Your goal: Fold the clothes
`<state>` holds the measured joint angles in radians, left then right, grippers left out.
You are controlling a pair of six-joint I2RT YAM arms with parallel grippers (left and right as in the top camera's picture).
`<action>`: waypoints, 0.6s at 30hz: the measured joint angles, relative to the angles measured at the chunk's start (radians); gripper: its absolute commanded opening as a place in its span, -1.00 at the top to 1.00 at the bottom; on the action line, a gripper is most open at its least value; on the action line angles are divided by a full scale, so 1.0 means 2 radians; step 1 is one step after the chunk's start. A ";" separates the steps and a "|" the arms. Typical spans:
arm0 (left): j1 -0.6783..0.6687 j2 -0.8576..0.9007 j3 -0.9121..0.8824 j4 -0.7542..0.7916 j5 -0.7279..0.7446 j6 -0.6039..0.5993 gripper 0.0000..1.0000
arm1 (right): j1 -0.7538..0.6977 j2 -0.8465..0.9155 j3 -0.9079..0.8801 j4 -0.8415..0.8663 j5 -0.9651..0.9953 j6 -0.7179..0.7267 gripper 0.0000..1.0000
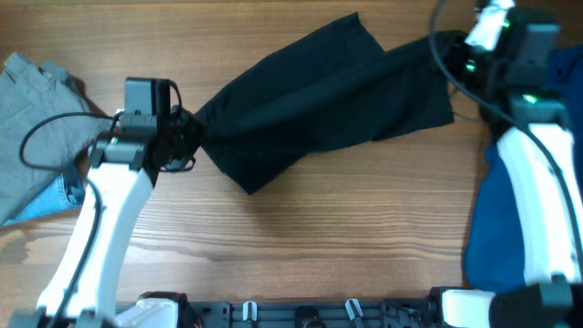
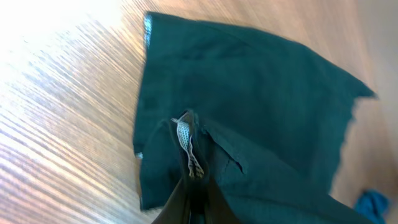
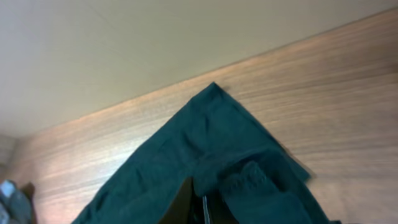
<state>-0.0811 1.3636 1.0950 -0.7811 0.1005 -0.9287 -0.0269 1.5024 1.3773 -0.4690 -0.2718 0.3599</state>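
Observation:
A dark garment (image 1: 319, 100) lies stretched across the wooden table between my two arms. It reads black in the overhead view and dark teal in the wrist views. My left gripper (image 1: 187, 132) is shut on its left end, where the cloth bunches; the left wrist view shows the fingers (image 2: 194, 190) pinching a fold with a white label. My right gripper (image 1: 455, 55) is shut on the garment's right end; the right wrist view shows the fingers (image 3: 202, 202) closed on a fold, with the cloth (image 3: 205, 137) spreading away to a pointed corner.
A grey garment (image 1: 32, 100) lies over a light blue one (image 1: 50, 200) at the left edge. A blue garment (image 1: 496, 219) lies at the right under my right arm. Bare wood (image 1: 310, 246) fills the front middle.

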 measured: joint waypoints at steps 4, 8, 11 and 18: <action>0.005 0.060 0.000 0.021 -0.012 -0.004 0.92 | 0.018 0.059 0.000 0.047 0.006 -0.001 0.91; 0.005 0.109 0.000 0.052 -0.016 -0.006 0.92 | 0.027 0.104 0.000 0.100 0.009 -0.002 0.91; 0.005 0.135 0.000 0.069 -0.018 -0.016 0.92 | 0.035 0.132 0.000 0.145 0.010 -0.002 0.91; 0.011 0.166 0.000 0.093 -0.022 -0.050 0.92 | 0.058 0.179 0.001 0.256 0.014 -0.003 0.91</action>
<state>-0.0582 1.6962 1.0950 -0.5941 0.0574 -1.0279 0.0887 1.8595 1.3792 0.0425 -0.2428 0.3531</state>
